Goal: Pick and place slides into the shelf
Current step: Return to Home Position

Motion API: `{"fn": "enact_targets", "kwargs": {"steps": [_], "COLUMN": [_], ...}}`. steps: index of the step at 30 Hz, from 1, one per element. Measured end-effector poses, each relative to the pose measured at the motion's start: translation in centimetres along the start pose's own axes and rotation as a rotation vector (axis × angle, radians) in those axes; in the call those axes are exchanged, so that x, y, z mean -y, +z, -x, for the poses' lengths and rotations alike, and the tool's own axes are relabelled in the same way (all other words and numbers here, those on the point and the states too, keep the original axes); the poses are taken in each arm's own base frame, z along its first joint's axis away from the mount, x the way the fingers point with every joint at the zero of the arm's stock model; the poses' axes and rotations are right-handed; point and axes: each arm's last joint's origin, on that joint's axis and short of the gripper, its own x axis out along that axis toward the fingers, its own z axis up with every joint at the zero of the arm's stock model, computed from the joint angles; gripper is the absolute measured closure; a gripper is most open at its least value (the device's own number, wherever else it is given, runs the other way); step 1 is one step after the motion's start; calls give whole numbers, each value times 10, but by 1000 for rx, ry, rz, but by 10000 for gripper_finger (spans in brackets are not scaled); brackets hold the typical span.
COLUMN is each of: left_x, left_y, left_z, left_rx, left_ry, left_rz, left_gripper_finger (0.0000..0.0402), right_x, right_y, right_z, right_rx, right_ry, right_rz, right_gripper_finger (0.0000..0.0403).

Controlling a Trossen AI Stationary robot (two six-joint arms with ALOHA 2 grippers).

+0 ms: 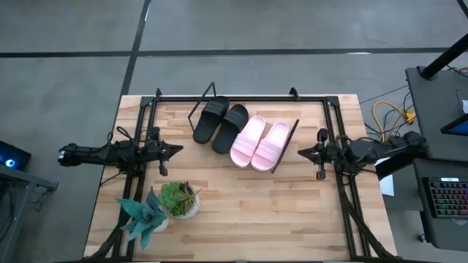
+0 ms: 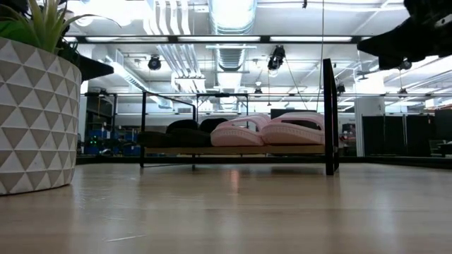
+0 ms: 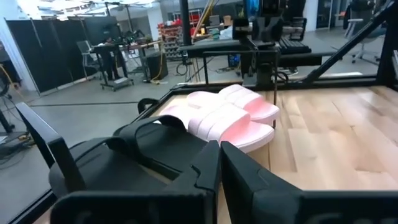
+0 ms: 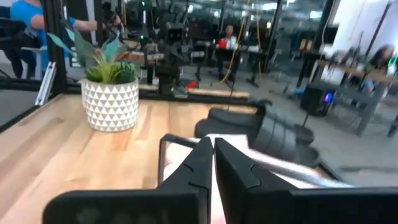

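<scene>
Hovering over the left side of the table [image 1: 256, 212], the left hand [image 1: 178, 150] has its fingers pressed together on nothing and points inward toward the shelf. Opposite it, over the right side, the right hand [image 1: 300, 153] is likewise pinched together and empty, aimed back across the table.

Between the two sits the shelf [image 2: 176, 150], and all four slides lie on it in a row. The two black slides [image 1: 210, 118] lie toward the left arm, side by side. The two pink slides [image 1: 248, 140] lie toward the right arm, also side by side. No slide lies loose on the table, so the placing looks finished and only parking the arms is left.

To do that well, each arm should draw straight back from the shelf with its fingers together, so nothing snags the wire frame [image 2: 328, 113] or nudges a strap. The right hand is near the frame's upright end beside the pink pair, so it needs the most care. The left arm should mind the potted plants [image 1: 179, 199] near its side. Slow, level moves suit this, since a knock could likely shift the light shelf.
</scene>
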Motion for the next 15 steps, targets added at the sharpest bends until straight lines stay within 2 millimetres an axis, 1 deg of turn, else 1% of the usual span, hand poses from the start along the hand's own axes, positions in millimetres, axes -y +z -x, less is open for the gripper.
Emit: {"fn": "enact_targets", "kwargs": {"steps": [4,6,8,11,15], "left_x": [0,1,2,2,3], "left_y": [1,1,1,1,0], "left_z": [0,0,0,0,0], "left_rx": [3,6,7,6,10], "left_ry": [-16,-49,-74,-84,-114], "left_rz": [4,21,27,26,20], "left_gripper_finger": [401,401,401,401,401], "right_x": [4,4,3,6,14], "right_y": [-1,-6,-13,-26,-28], "right_z": [6,6,4,-1,-5], "right_rx": [59,80,105,129,119], "right_ry": [-24,16,73,34,25], "right_rz": [45,38,37,36,29], "right_gripper_finger": [395,395,395,395,395]}}
